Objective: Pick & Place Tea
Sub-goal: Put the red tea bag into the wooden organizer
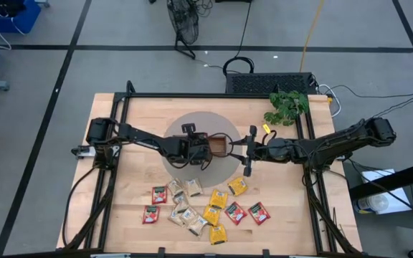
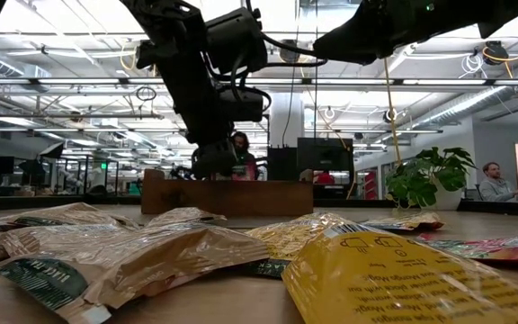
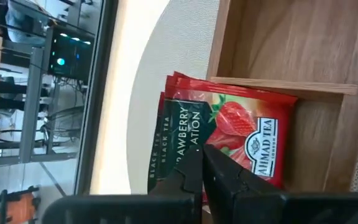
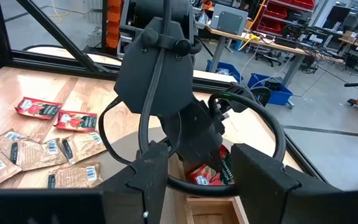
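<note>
Several red, yellow and beige tea sachets lie flat and scattered near the table's near edge. A brown wooden tray rests on a grey round mat at the table's middle. My left gripper stands over the tray's left end, shut on a red strawberry sachet. A second red edge shows just behind that sachet. My right gripper hovers just right of the tray, open, facing the left gripper and touching nothing. My left gripper pinches the red sachet between its two fingers at one edge, coming from above and pointing down. The sachet lies over a tray compartment, partly across a divider. Whether it rests on the tray floor I cannot tell.
A small green plant stands at the table's far right. Black frame rails run along the table's left, right and far edges. The nearest sachets reach the mat's near edge. People sit in the room beyond the table.
</note>
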Controlling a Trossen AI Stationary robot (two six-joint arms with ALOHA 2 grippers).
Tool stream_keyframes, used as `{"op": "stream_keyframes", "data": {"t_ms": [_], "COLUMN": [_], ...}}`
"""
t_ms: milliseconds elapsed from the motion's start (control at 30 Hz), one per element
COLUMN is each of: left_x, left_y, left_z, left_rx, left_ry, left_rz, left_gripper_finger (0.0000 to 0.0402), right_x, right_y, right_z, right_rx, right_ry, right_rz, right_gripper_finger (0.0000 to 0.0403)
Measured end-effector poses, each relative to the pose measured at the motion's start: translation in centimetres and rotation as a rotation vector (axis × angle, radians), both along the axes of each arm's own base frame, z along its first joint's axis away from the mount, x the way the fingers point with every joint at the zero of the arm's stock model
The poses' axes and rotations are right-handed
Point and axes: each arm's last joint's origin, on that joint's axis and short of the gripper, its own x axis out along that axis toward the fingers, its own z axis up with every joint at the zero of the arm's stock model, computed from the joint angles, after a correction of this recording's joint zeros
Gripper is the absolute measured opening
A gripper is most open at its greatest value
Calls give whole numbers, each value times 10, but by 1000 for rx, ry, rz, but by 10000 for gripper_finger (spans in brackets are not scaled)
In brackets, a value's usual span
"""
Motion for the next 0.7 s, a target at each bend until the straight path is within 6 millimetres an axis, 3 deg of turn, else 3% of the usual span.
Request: {"op": "stream_keyframes", "data": {"t_ms": [167,400,467,600,700], "left_x": [-3,-10,-13,-9,-9], "left_y": [-6,-16,-16,-3,15], "left_z": [13,47,54,51,46], "left_rx": [37,37,-35,-406,-472], "left_ry": [1,-125,-148,-163,-167], "left_rz": [-41,-48,-70,-215,-169], "left_gripper_finger": [5,39,39,7,3], "right_x": [0,-1,-1,-1,-1], "right_y": [0,0,0,0,0], "right_z": [0,-4,-4,-4,-2], "right_rx": [1,2,7,10,12], "right_ry": [-2,2,5,-2,-14], "right_rz": [1,-2,-3,-3,-3], "right_gripper_finger": [160,160,160,160,160]}}
